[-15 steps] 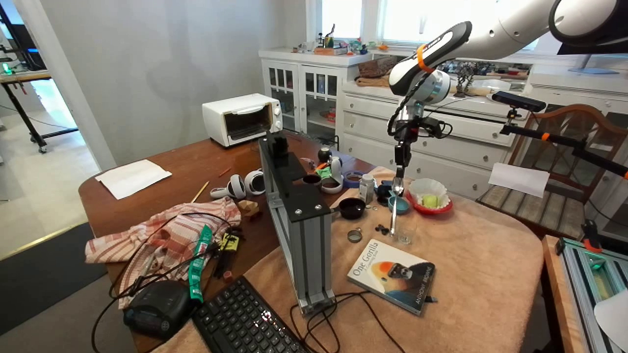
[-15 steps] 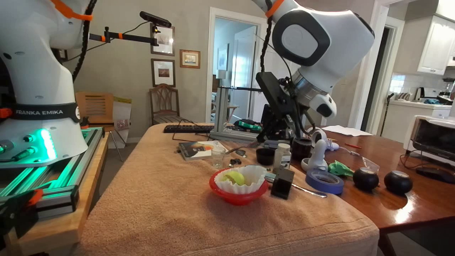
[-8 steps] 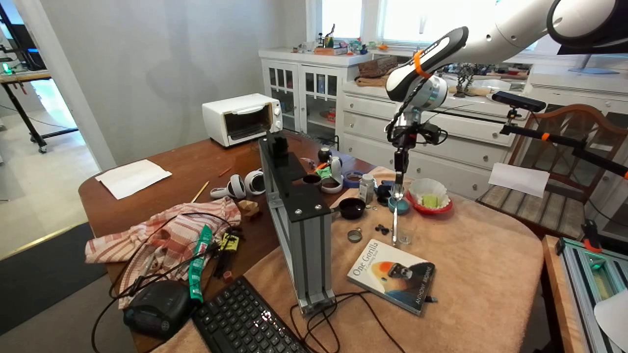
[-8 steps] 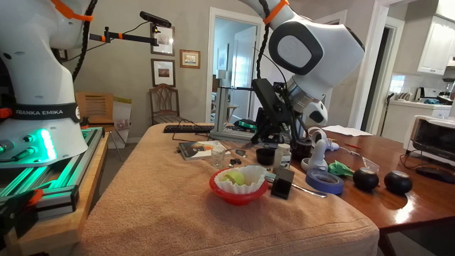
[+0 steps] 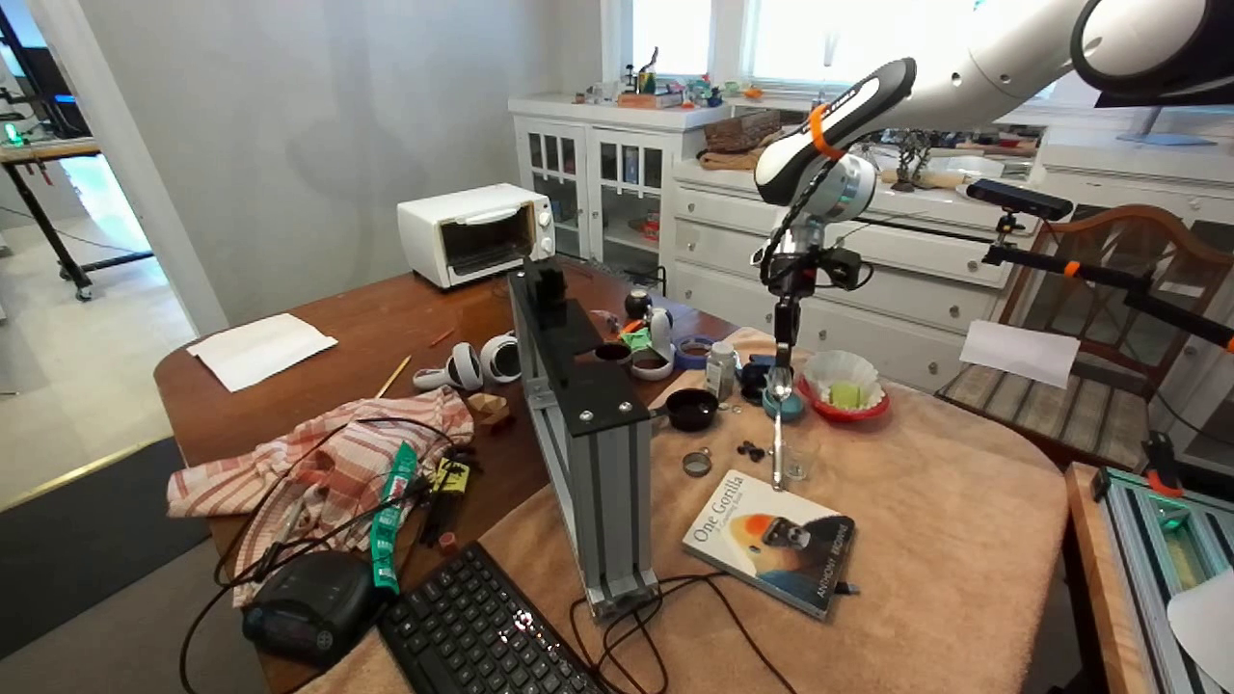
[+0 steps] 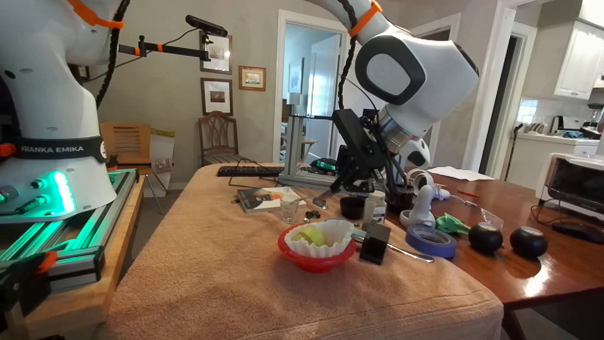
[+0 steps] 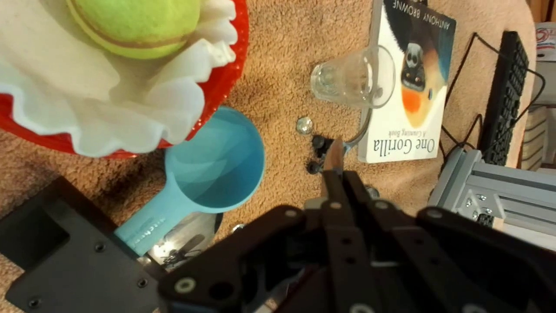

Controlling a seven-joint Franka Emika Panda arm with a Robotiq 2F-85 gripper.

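The brown table is partly covered by a tan towel. The metal frame stands near the table's middle; the white oven, by the edge opposite the robot. The book lies between the frame and the robot-side edge. The red bowl, lined with white paper, sits towards the near edge in an exterior view. Farther in, the tool is pinched narrow on the spoon by its bowl end, the handle slanting down towards the book. The blue scoop lies beside the red bowl. The clear glass stands beside the book; whether the spoon's handle touches it, I cannot tell. The yellow-green ball rests in the paper.
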